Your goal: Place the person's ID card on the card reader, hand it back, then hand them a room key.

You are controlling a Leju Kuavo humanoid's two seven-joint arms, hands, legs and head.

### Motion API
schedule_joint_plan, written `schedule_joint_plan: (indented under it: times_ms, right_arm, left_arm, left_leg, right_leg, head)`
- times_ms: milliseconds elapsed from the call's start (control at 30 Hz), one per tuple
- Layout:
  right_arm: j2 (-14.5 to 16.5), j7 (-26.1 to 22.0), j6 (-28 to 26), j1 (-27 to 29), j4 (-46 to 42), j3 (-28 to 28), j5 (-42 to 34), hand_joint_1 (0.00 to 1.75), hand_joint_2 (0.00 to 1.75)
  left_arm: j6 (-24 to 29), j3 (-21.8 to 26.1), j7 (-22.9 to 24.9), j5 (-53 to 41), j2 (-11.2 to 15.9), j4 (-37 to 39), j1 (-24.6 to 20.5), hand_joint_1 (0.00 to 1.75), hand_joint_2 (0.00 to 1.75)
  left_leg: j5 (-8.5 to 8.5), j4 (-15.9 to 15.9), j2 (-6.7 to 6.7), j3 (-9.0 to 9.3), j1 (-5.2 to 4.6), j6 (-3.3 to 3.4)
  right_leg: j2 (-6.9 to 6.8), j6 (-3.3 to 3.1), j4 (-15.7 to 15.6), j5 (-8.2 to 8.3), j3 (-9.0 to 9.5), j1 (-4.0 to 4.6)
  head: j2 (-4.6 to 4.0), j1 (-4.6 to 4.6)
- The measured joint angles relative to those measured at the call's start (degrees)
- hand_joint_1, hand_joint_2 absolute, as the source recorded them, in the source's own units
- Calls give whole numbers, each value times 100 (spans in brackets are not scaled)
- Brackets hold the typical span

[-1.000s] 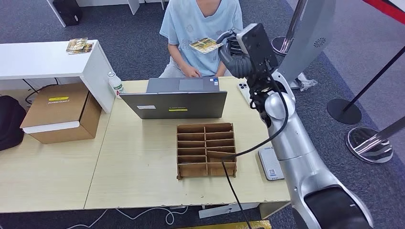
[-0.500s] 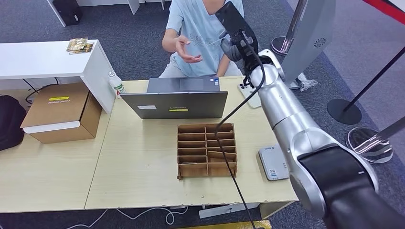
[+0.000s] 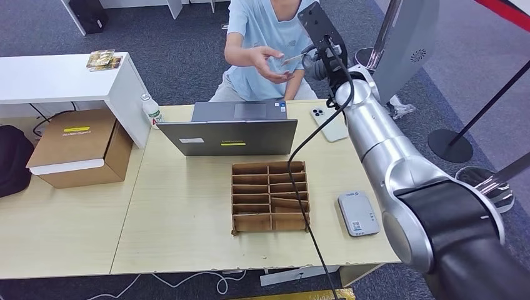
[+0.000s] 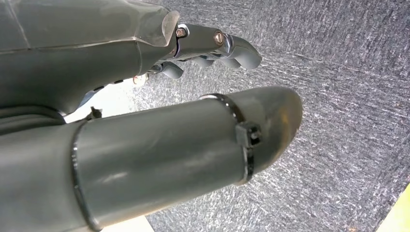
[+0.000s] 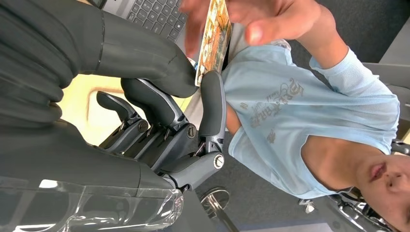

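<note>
My right hand is stretched out over the far side of the desk toward the seated person. It pinches a picture-printed ID card between thumb and a finger; the right wrist view shows the card at an angle in my hand. The person's hand is raised to the card, their fingers reaching for its other end. The grey card reader lies on the desk at the near right. My left hand hangs over grey carpet, holding nothing.
A brown divided wooden tray sits mid-desk with a card-like piece in one slot. An open laptop stands behind it, a phone to its right. A black cable trails from my arm across the tray. Bottle and cardboard box at left.
My right arm has swung farther out toward the person with the card. The person lifted a hand from the laptop and is reaching for the card's other end.
</note>
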Motion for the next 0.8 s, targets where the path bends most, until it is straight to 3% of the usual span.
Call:
schedule_joint_plan:
  times_ms: [33, 167, 800]
  right_arm:
    - [3, -7, 2, -4, 25, -13, -8, 171, 175]
    - [28, -57, 62, -8, 107, -68, -72, 1, 175]
    - [9, -322, 117, -5, 179, -386, -188, 0, 175]
  left_arm:
    - [-5, 0, 1, -1, 0, 0, -5, 0, 0]
    - [-27, 0, 4, -2, 0, 0, -18, 0, 0]
    - [-29, 0, 46, -16, -12, 0, -107, 0, 0]
  left_leg:
    - [0, 0, 0, 0, 0, 0]
    - [0, 0, 0, 0, -1, 0]
    - [0, 1, 2, 1, -1, 0]
  right_leg:
    - [0, 0, 0, 0, 0, 0]
    - [0, 0, 0, 0, 0, 0]
    - [3, 0, -1, 0, -2, 0]
  head:
    - [0, 0]
    - [0, 0]
    - [0, 0]
